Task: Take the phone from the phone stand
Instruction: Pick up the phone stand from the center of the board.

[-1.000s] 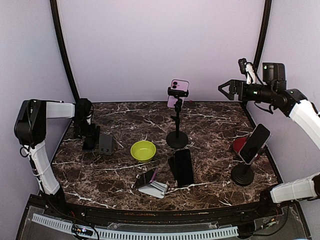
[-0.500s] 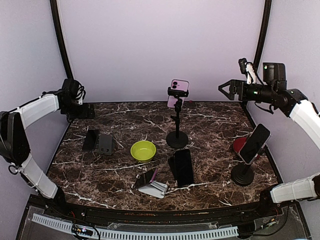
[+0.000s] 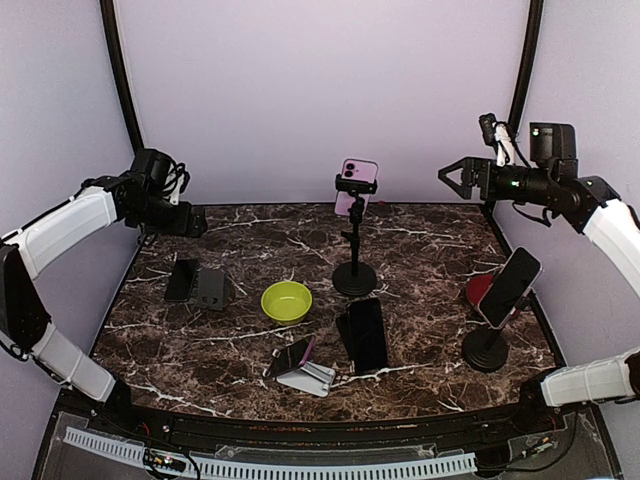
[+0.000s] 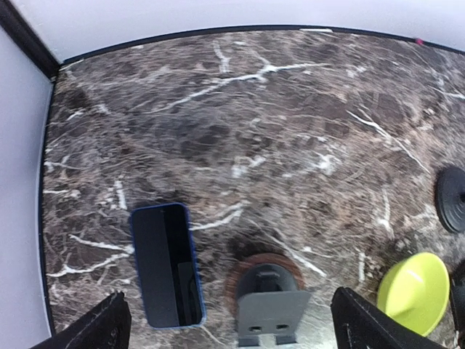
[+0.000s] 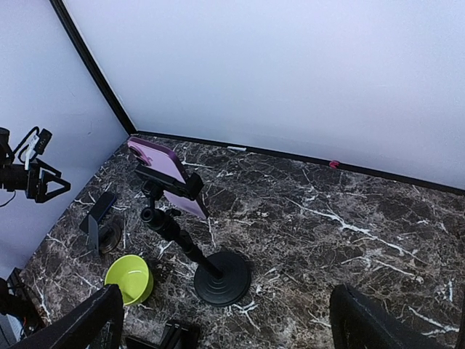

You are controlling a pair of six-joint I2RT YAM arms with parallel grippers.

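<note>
Centre-rear, the pink phone (image 3: 358,178) sits clamped atop the tall stand (image 3: 354,278). Both left gripper (image 3: 194,224) and right gripper (image 3: 446,182) hang raised, jaws apart, empty. Retreat stage, I judge; next I must draw the arms back.

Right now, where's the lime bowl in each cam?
Top external: lime bowl left of centre, just left of the tall stand's round black base.
Left wrist: bowl in the bottom right corner, base cut off at the right edge.
Right wrist: bowl at lower left, base to its right.
Shared landmark: the round black base.
</note>
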